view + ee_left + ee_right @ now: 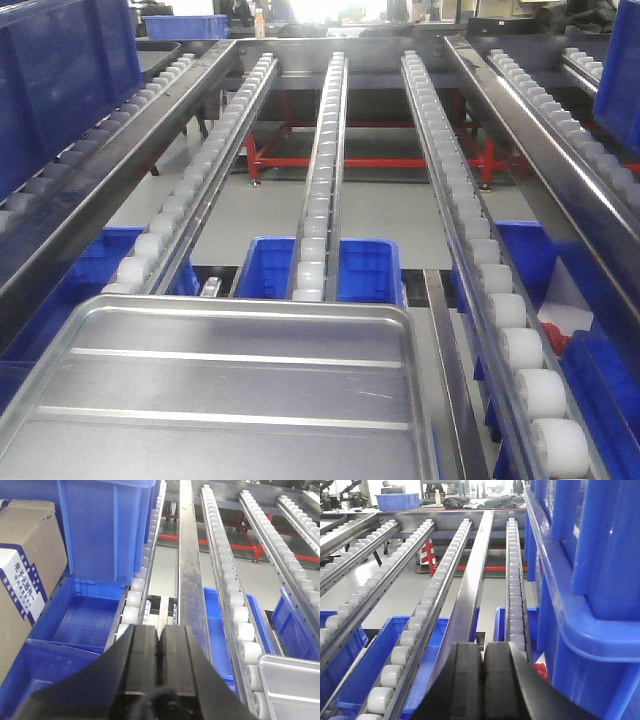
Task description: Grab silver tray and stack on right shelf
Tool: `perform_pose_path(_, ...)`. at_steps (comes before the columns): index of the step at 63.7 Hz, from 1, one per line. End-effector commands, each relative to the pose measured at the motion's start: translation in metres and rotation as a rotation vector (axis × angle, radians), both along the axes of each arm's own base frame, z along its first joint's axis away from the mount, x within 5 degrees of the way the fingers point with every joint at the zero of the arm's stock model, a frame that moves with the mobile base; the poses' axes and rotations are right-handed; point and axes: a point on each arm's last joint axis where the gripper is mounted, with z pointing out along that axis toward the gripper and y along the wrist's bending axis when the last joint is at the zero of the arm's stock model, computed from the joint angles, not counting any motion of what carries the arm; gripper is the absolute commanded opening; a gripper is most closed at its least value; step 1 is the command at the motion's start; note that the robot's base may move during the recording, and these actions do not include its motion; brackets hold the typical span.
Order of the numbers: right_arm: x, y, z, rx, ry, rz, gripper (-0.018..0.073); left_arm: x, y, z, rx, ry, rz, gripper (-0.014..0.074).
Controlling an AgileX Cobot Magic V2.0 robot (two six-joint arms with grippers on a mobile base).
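Note:
The silver tray (230,390) fills the near bottom of the front view, lying flat with its two ribs across the floor and its far rim by the roller rails. One corner of the tray (290,680) shows at the lower right of the left wrist view. The roller rack (440,170), with red braces below, stretches away beyond it. My left gripper (159,629) is shut on nothing, left of and apart from the tray. Also shut and holding nothing, my right gripper (482,645) hangs over a steel rail (470,590). Neither gripper shows in the front view.
Blue bins (365,270) sit under the rails. A tall blue crate (105,530) and a cardboard box (25,565) stand left of the left gripper. Stacked blue crates (590,580) wall the right gripper's right side, with red parts (542,672) in a bin below.

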Motion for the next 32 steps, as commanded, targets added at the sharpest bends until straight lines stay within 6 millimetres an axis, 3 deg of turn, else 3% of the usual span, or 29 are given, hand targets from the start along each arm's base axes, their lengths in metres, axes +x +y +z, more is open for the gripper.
perform_pose_path(1,-0.0035,-0.0001,0.0147,-0.009,-0.122,-0.003,0.0055,-0.0002,-0.0001,0.0025,-0.013,-0.080,-0.003,-0.0093)
perform_pose_path(32,-0.0035,-0.0001,0.0147,-0.009,-0.122,-0.003,0.0055,-0.0002,0.0000,0.0033,-0.007,-0.090,-0.002,-0.0093)
